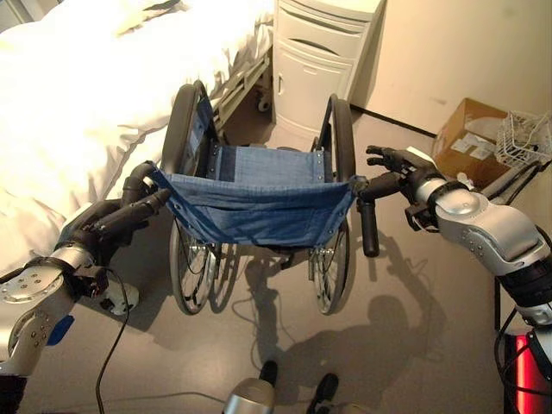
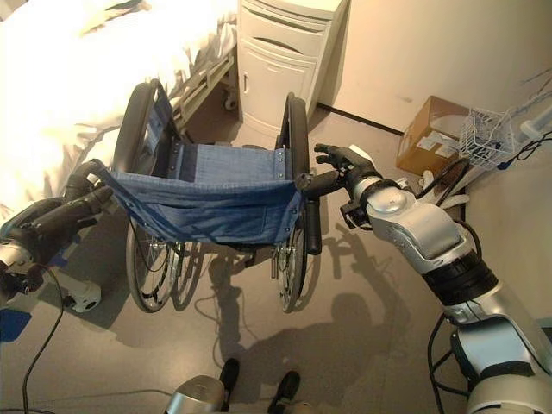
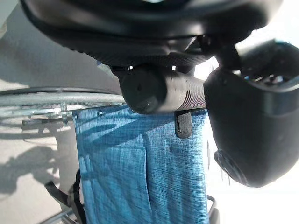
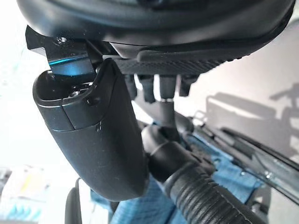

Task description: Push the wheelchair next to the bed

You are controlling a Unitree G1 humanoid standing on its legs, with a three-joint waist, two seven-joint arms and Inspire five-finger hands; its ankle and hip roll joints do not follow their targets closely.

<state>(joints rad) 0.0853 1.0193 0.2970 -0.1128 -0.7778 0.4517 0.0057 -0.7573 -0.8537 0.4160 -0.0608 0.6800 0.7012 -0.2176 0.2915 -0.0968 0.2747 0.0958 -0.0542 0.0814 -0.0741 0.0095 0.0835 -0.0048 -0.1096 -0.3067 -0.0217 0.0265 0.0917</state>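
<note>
The wheelchair, with a blue denim back and black wheels, stands just in front of me with its left wheel close to the white bed. My left hand is curled round the left push handle, palm over it and thumb beside it. My right hand is open beside the upper end of the right push handle with its fingers stretched out ahead. That handle is the black bar hanging down.
A white bedside cabinet stands ahead, past the wheelchair's front. A cardboard box sits on the floor at the right by the wall, with a white wire basket on a stand beside it. Bare grey floor lies to the right of the chair.
</note>
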